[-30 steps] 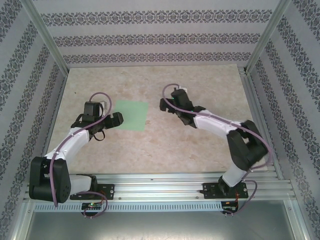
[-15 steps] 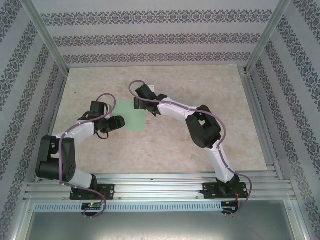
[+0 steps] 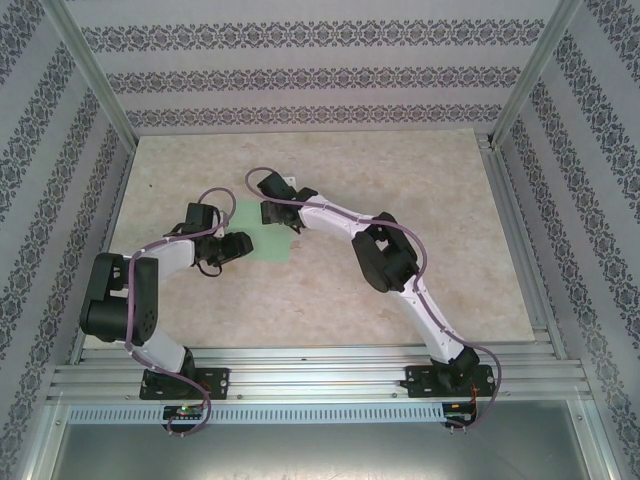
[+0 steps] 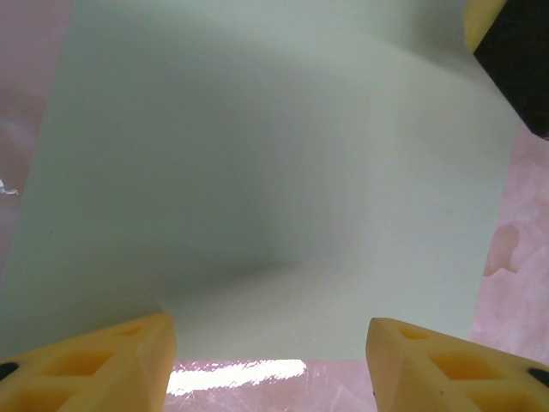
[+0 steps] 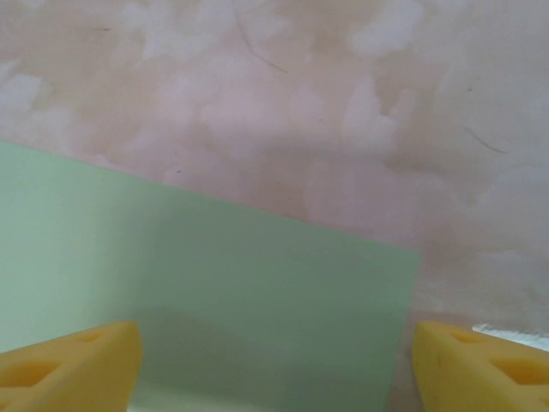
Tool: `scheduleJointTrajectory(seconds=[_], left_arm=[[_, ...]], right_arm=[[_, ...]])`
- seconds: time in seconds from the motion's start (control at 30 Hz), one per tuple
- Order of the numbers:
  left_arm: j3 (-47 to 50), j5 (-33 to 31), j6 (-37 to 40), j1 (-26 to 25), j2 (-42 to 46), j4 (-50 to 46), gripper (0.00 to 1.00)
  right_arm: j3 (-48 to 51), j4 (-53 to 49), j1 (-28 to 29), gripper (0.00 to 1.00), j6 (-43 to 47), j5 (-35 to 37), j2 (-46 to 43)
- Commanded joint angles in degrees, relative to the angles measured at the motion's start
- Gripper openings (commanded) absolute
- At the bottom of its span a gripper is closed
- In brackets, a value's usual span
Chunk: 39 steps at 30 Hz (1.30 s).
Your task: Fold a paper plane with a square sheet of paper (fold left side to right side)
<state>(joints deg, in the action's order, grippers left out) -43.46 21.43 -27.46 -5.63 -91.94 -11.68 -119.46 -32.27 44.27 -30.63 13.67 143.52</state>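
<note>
Marbled tabletop (image 3: 400,170) beneath green square sheet (image 3: 275,245), perhaps slightly buckled.

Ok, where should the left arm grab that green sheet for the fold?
I'd pinch the square sheet of paper at its left edge, coming in low from the left. It is thin and lies on the table, so only an edge gives purchase; that edge sits left of the spread fingers of the left gripper.

From above, the left gripper (image 3: 238,248) and right gripper (image 3: 270,210) cover parts of the sheet (image 3: 268,243). The left wrist view blurs it and crops its far edge; the right wrist view crops its left side.
</note>
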Motion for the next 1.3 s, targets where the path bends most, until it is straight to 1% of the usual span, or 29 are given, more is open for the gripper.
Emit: scheduleJointTrajectory(seconds=[0.0,0.1,0.23,0.37,0.47,0.57,0.63,0.67,0.8,0.9,1.0,1.13,1.2,1.27], left_arm=[[-0.26,1.07,-0.67,0.53,-1.34,2.70,0.60],[0.09,1.45,-1.01,0.53,-1.83,3.50,0.59],[0.69,2.39,-1.41,0.53,-2.49,4.55,0.56],[1.00,2.58,-1.45,0.53,-2.59,4.66,0.55],[0.96,2.53,-1.37,0.53,-2.12,4.44,0.55],[1.18,2.94,-1.46,0.53,-0.66,4.49,0.55],[1.13,3.03,-1.31,0.54,1.29,4.02,0.57],[1.18,2.94,-1.21,0.53,2.36,3.74,0.57],[0.78,2.04,-0.18,0.61,9.11,0.87,0.61],[0.26,0.95,0.57,0.75,15.28,-1.66,0.62],[0.02,0.31,0.90,0.95,21.01,-3.43,0.65],[-0.68,0.66,1.57,1.13,27.08,-4.80,0.68],[-1.25,2.56,2.39,1.15,29.52,-4.50,0.70],[-1.76,6.24,3.62,1.17,31.64,-2.82,0.73]], right_arm=[[-1.82,-1.57,1.41,0.79,0.40,-3.10,1.58],[-1.40,-1.70,2.00,0.79,0.35,-4.32,1.24],[-0.08,-0.92,2.64,0.75,-0.46,-6.96,0.63],[2.24,1.01,2.84,0.72,-1.40,-8.18,-0.71],[3.13,1.73,2.71,0.64,-1.15,-8.48,-1.68],[5.10,3.36,2.48,0.54,-0.49,-9.23,-3.96],[8.15,5.94,2.22,0.46,-0.48,-9.60,-6.87],[9.90,7.45,2.09,0.44,-0.49,-9.92,-8.29],[19.45,15.28,1.27,0.30,-0.88,-11.71,-16.10],[28.44,23.53,0.44,0.24,-1.15,-13.73,-22.77],[36.97,30.26,-0.74,0.20,-1.27,-16.14,-29.21],[46.53,37.29,-3.20,0.18,-1.29,-20.95,-38.14],[50.43,39.22,-4.40,0.18,-0.48,-23.04,-42.57],[54.35,40.65,-5.74,0.18,1.25,-25.58,-47.85]])
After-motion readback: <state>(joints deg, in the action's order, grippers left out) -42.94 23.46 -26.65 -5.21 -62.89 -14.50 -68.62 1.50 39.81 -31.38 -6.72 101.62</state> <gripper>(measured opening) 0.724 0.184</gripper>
